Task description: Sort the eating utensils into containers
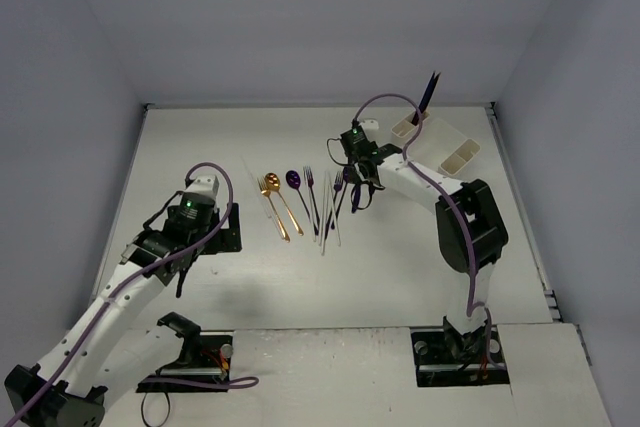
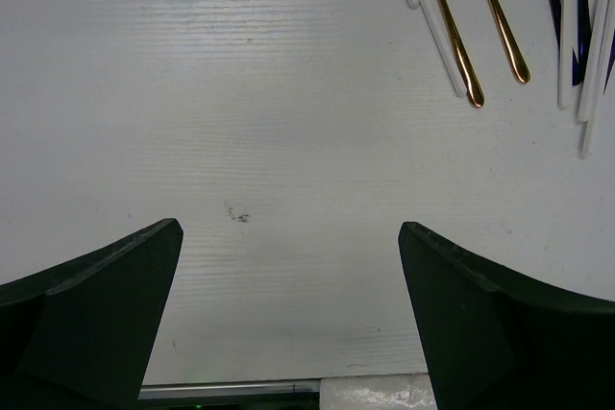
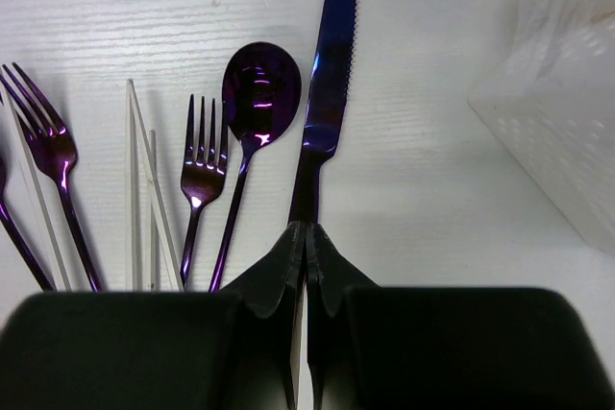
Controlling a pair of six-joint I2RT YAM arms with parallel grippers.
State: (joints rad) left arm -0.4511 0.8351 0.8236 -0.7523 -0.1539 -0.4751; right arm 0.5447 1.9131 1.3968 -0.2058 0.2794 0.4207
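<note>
**Tight Middle, Open Left**

Utensils [image 1: 313, 205] lie packed side by side in the middle of the counter [image 1: 220, 137], with narrow gaps between them. The organizer [image 1: 440, 147] walls off the far right corner, a dark utensil [image 1: 429, 92] standing up from it. Open surface lies between the left end effector's [image 2: 290, 228] spread fingers.

Table [image 2: 288, 141]: white, faintly ribbed with fine parallel lines, with one small dark speck [image 2: 237, 215]. Knife [image 3: 327, 93], spoon [image 3: 259, 93] and forks [image 3: 202, 175]: glossy dark purple, with blue and pink glints. Plastic utensils [image 3: 135, 189]: plain white. Two handles [image 2: 452, 36]: shiny gold. Organizer [image 1: 442, 142]: white, with one dark purple-blue piece [image 1: 428, 92] standing in its cup. Left gripper [image 2: 290, 228] and right gripper [image 3: 306, 232]: matt black. Arm cables [image 1: 215, 182]: lilac.
</note>
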